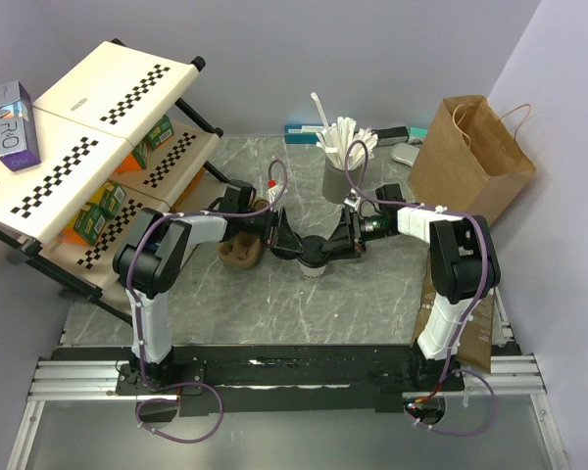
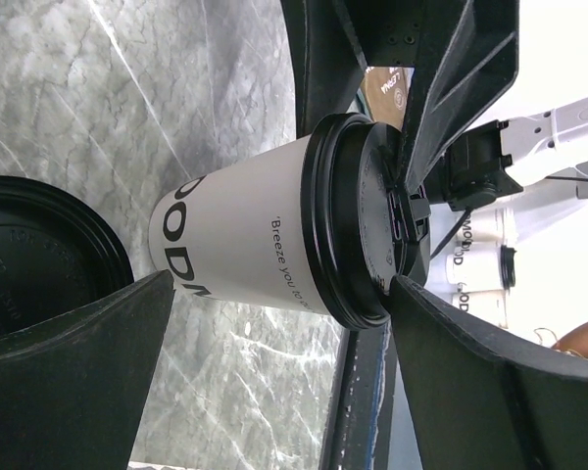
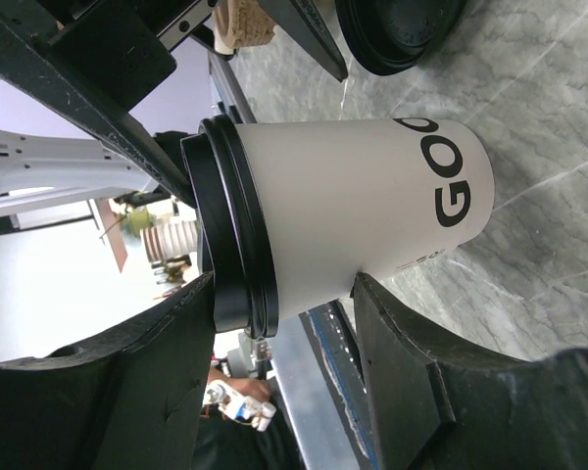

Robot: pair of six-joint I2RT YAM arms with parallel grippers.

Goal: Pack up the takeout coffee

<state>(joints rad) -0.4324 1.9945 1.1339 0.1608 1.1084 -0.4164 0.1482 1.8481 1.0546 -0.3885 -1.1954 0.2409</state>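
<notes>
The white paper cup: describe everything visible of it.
The white paper cup is tapered, matte, printed with large black lettering starting "GOO" and a small line "Breeze you to". A round black plastic lid sits on its rim. It stands upright on the grey marble table, base down. The right gripper flanks its upper part, one finger seemingly touching the lid's top; a firm grip cannot be told. The left gripper stands open beside it.

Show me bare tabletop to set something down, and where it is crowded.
Free: the marble strip between the coffee cup and the black base rail; the patch between the shelf rack and the cup of sticks. Crowded: where left gripper and right gripper flank the coffee cup beside the pulp carrier.
</notes>
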